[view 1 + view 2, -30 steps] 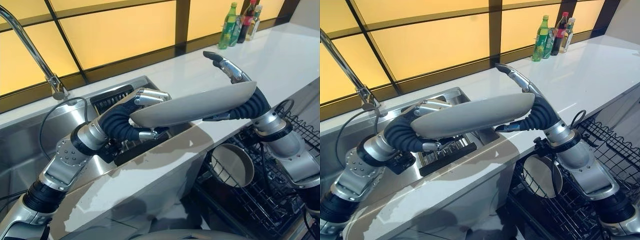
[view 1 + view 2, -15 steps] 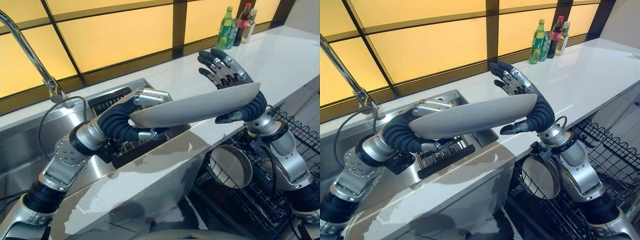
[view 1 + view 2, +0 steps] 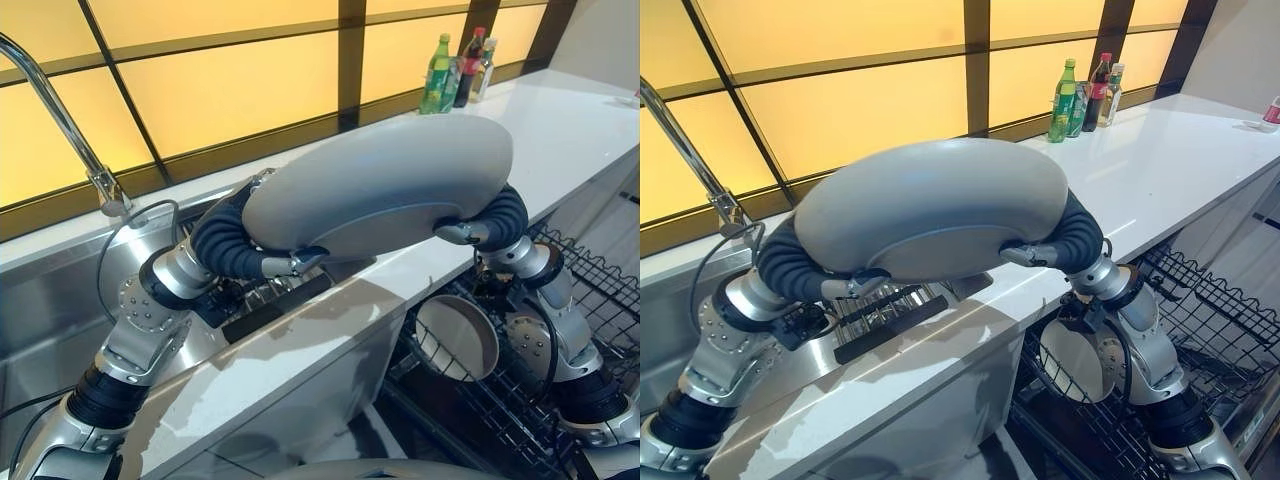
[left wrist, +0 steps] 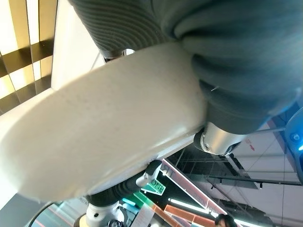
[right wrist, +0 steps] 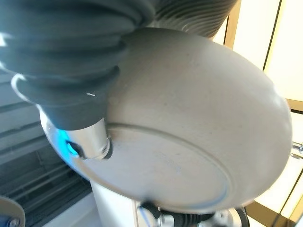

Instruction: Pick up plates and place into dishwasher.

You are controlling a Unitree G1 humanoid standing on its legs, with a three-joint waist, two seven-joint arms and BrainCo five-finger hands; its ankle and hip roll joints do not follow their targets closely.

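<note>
A large grey plate (image 3: 385,190) hangs in the air over the counter's front edge, tilted so its underside faces me. My left hand (image 3: 290,264) grips its left rim, thumb on the underside and fingers hidden behind. At the right rim my right hand (image 3: 458,232) is still closing on it. The wrist views show the plate (image 4: 109,132) and its ringed base (image 5: 189,151) from very close. Below on the right, the black wire dishwasher rack (image 3: 590,280) is pulled out, and another plate (image 3: 458,335) stands on edge in it.
A steel sink (image 3: 40,290) with a tall faucet (image 3: 60,110) lies to the left, with a dark dish rack (image 3: 265,300) inside it. The white counter (image 3: 560,130) runs to the right. Bottles (image 3: 455,70) stand at its far edge by the window.
The plate has tipped up from nearly flat until its underside faces me, and it sits a little higher. The right hand's spread fingers have gone behind the plate.
</note>
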